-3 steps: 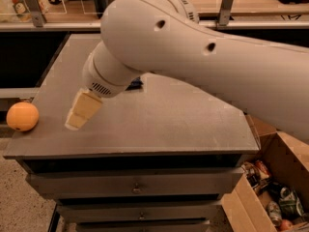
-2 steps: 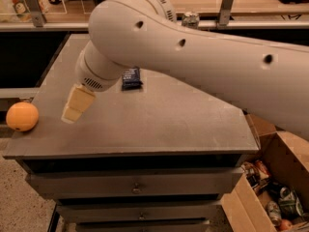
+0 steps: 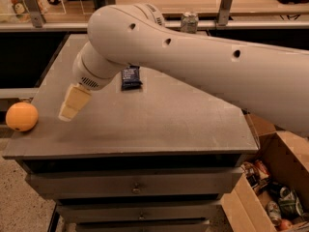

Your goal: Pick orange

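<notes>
The orange (image 3: 21, 116) is a smooth round yellow-orange fruit at the front left corner of the grey tabletop (image 3: 159, 120), close to the left edge. My gripper (image 3: 72, 104) shows as a pale beige tip at the end of the big white arm, hanging just above the table. It is to the right of the orange, about one orange-width away, and not touching it. Nothing shows in the gripper.
A small dark blue snack packet (image 3: 131, 77) lies mid-table behind the gripper. A drink can (image 3: 189, 21) stands at the back edge. A cardboard box (image 3: 270, 187) of cans sits on the floor at right. Drawers are below the tabletop.
The arm has swung left and the gripper has moved closer to the orange. The blue snack packet, hidden before, now shows. The orange has not moved.
</notes>
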